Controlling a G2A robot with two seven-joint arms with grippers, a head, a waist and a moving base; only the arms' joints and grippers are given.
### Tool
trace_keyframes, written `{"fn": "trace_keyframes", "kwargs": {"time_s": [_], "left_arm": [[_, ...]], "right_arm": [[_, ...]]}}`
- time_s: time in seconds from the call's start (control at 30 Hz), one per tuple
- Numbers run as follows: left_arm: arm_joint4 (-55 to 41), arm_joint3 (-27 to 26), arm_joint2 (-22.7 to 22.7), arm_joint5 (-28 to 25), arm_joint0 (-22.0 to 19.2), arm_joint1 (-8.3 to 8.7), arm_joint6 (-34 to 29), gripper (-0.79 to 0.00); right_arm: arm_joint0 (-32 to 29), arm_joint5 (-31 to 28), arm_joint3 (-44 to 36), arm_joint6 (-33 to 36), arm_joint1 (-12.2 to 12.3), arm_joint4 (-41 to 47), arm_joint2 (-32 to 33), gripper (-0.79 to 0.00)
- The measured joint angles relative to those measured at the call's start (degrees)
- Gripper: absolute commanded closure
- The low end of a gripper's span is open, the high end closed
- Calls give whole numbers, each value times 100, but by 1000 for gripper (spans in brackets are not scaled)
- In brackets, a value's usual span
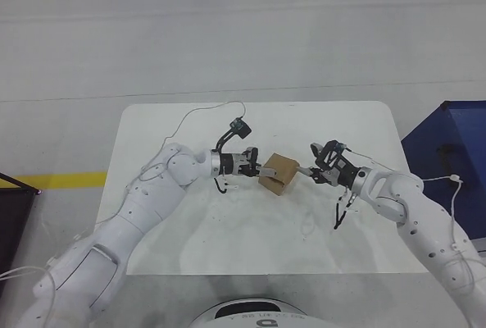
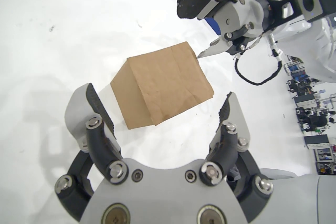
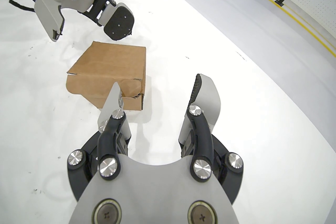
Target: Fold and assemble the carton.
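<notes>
On the white desk [image 1: 226, 238], seen from the top, the brown carton [image 1: 279, 172] sits about in the middle, a little to the far side, folded into a box shape. The left end effector [image 1: 259, 164] is just at its left side and the right end effector [image 1: 310, 161] is just at its right side. A blue container [image 1: 456, 156] stands to the right of the desk.

From the left wrist, the left end effector [image 2: 160, 90] is wide open and grips nothing. The carton [image 2: 168, 78] lies before the gap between its fingers. Across the carton, the right end effector [image 2: 198, 28] touches one corner of it with the tip of one finger.

From the right wrist, the right end effector [image 3: 157, 83] is also open and holds nothing. One finger [image 3: 111, 99] is against the crumpled right face of the carton [image 3: 110, 64], and the other finger is free beside it. The left end effector [image 3: 88, 31] hovers open at the left side of the carton.
</notes>
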Motion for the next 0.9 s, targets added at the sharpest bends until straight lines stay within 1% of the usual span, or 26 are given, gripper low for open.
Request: {"fn": "trace_keyframes", "kwargs": {"time_s": [0.13,0.23,0.4,0.63,0.7,0.73,0.9], "left_arm": [[-535,332,9,-99,-55,-82,-37,-785],[-745,516,51,-162,-120,-137,-132,-785],[-797,722,173,-167,-226,-243,-138,-785],[-802,987,322,-215,-364,-386,-134,-785],[-786,1048,348,-244,-395,-415,-126,-770],[-769,1084,364,-269,-414,-433,-119,-748],[-671,1188,427,-312,-477,-494,-117,-714]], "right_arm": [[-79,-105,30,-119,11,-55,131,-545],[-171,-167,46,-192,27,-121,246,-548],[-216,-232,47,-193,18,-158,291,-551],[-83,-263,77,-96,-51,-216,148,-533],[-33,-258,90,-66,-72,-229,103,-533],[0,-255,98,-49,-86,-236,74,-529],[109,-254,148,18,-136,-256,-26,-536]]}}
